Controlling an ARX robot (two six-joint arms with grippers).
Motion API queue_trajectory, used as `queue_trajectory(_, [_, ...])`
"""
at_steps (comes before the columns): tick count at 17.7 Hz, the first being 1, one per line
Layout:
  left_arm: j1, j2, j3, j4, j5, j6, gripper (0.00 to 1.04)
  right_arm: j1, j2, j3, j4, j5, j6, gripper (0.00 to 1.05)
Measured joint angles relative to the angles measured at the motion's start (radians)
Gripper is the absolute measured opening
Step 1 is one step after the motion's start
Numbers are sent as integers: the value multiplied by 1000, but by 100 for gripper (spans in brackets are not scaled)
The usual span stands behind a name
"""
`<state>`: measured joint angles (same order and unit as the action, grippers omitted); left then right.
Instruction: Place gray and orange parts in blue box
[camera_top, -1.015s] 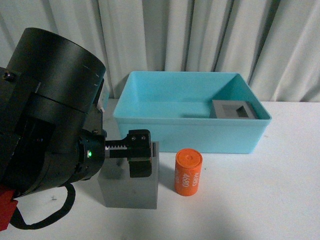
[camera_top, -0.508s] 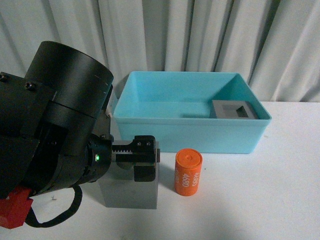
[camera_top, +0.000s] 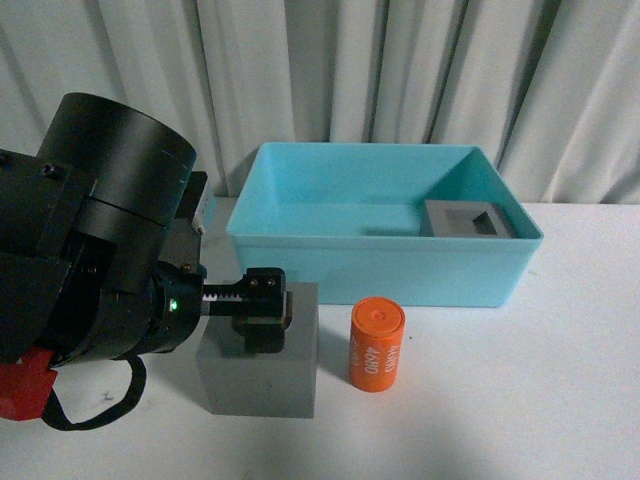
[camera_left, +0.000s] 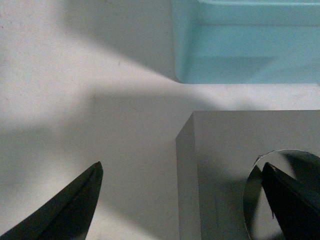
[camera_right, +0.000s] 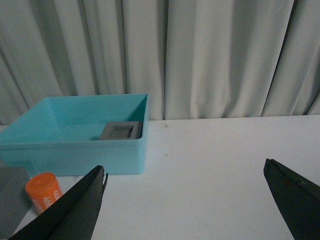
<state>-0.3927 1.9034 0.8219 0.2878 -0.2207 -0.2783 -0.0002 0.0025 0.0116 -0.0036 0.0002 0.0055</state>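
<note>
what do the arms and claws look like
The left arm is matte black, built of bulky cylindrical housings, with a green light, a toothed rack at the left claw, a looping black cable and a red part. Both claws have dark, tapering fingers; of the right arm only the right claw shows.

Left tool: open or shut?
Open. Left tool fingers stand wide apart: one over the round hole of the cube, the other beyond its side.
</note>
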Motion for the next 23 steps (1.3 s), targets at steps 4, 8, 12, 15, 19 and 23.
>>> queue_trajectory(4, [-2,-15,-22,1,42,-21,59,0,0,0,0,0,0,98])
queue_trajectory(8, [-11,-75,-67,-34,63,-64,23,0,0,0,0,0,0,98])
queue_trajectory(12, [14,-207,-74,-148,61,-119,21,0,0,0,0,0,0,98])
queue_trajectory(15, [49,-356,42,-179,41,-134,20,0,0,0,0,0,0,98])
queue_trajectory(19, [60,-388,126,-163,21,-126,20,0,0,0,0,0,0,98])
queue_trajectory(23, [60,-379,149,-162,22,-114,20,0,0,0,0,0,0,98])
